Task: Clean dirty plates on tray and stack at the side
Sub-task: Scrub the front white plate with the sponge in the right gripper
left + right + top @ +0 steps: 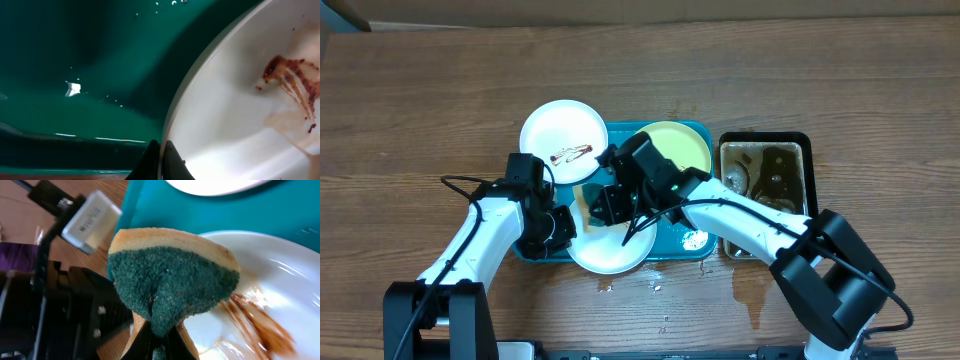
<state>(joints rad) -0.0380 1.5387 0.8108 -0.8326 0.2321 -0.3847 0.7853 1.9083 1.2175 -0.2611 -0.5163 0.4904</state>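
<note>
While clamped tight, left gripper (pixel 161 149): pinches rim of white plate (pixel 608 256) on teal tray (pixel 75 45), overhead lower centre.
Right gripper (pixel 156 336): jaws closed on green-and-yellow sponge (pixel 170 275), beside brown sauce streaks (pixel 260 325).

teal tray (pixel 75 50), brown-streaked white plate (pixel 235 115)

The table (pixel 420 100) is brown wood, matt, with streaky grain. The tray (pixel 75 50) is blue-green plastic, smooth, shiny and wet. The white plate (pixel 225 125) is smooth and glossy, smeared with brown sauce (pixel 292 75). The sponge (pixel 170 280) has a rough green side and a soft yellow side.
</note>
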